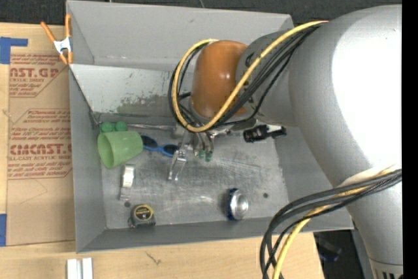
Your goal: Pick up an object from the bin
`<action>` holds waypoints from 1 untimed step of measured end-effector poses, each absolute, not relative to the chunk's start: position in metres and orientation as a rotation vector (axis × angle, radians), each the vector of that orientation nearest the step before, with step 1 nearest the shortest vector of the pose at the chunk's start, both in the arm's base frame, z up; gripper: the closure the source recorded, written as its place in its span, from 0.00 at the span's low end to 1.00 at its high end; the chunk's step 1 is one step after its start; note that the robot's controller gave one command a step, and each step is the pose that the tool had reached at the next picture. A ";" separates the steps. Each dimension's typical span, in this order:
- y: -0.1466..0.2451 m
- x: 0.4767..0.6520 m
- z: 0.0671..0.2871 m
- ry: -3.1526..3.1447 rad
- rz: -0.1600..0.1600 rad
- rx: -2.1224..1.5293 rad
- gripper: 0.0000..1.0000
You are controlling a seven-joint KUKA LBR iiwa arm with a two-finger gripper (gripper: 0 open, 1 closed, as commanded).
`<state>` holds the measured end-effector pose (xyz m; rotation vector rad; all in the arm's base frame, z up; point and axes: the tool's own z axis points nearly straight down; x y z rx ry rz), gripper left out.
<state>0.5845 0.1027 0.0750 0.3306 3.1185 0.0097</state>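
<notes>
My gripper (191, 159) hangs over the middle of the bin floor, below the orange wrist cover. It is open, and nothing shows between its fingers. A blue-handled thing (157, 148) lies just to its left, its near end close to the left fingertip (176, 165). Further left a light green plastic cup (119, 147) lies on its side against the left wall. To the gripper's right, under the arm, lies a short black thing (262, 133).
A small silver clip (126, 180) and a yellow-and-black tape measure (142, 213) lie at the front left. A blue and silver round thing (236, 204) sits at the front middle. Small green pieces (111, 127) rest behind the cup. The arm covers the bin's right side.
</notes>
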 end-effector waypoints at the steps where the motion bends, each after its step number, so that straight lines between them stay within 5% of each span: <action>1: 0.104 0.586 0.078 3.118 0.006 0.328 0.00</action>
